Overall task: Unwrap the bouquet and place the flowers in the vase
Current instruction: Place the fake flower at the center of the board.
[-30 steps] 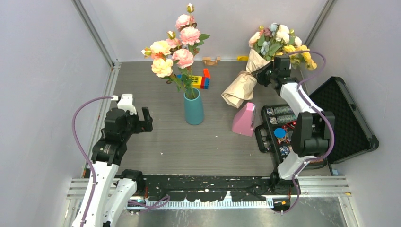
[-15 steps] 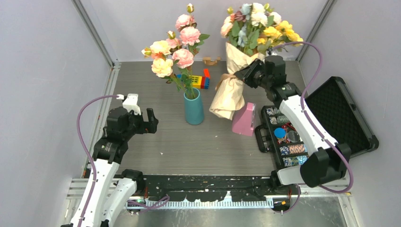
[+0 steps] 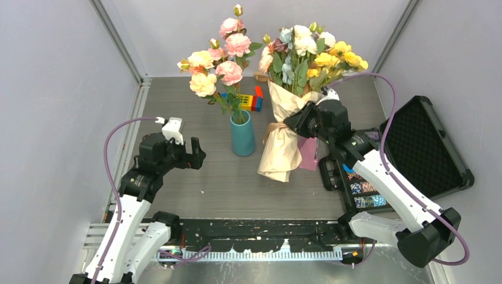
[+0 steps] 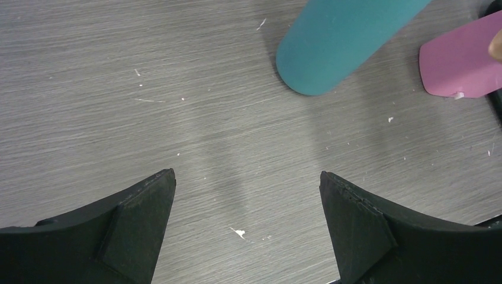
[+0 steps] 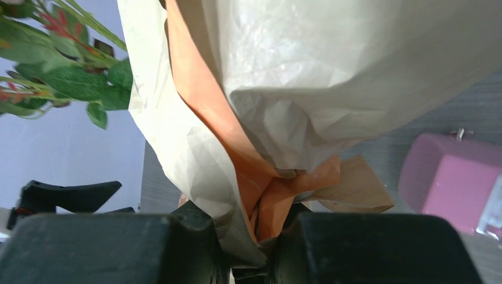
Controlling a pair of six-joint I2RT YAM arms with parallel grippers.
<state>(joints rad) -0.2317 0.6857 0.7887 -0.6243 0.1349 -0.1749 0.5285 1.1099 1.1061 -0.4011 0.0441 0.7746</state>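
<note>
The bouquet (image 3: 283,139), wrapped in crinkled tan and orange paper (image 5: 278,106), hangs upright above the table centre, just right of the vase. Its flowers (image 3: 311,50), yellow, white, pale blue and pink, stick out of the top. My right gripper (image 3: 298,123) is shut on the bouquet's waist; the wrist view shows paper pinched between the jaws (image 5: 260,242). The teal vase (image 3: 242,134) stands mid-table and holds tall pink and peach roses (image 3: 220,56). My left gripper (image 3: 195,155) hovers open left of the vase, its fingers (image 4: 142,219) spread over bare table, the vase's base (image 4: 331,47) ahead.
A pink wedge-shaped box (image 3: 309,155) sits behind the bouquet's lower end. An open black case (image 3: 423,148) with small parts lies at the right. A coloured block stack (image 3: 251,100) stands at the back. Grey walls close in on both sides.
My right arm has carried the bouquet from the back right corner forward and left, to beside the vase, turning it upright. My left gripper has edged right towards the vase.
</note>
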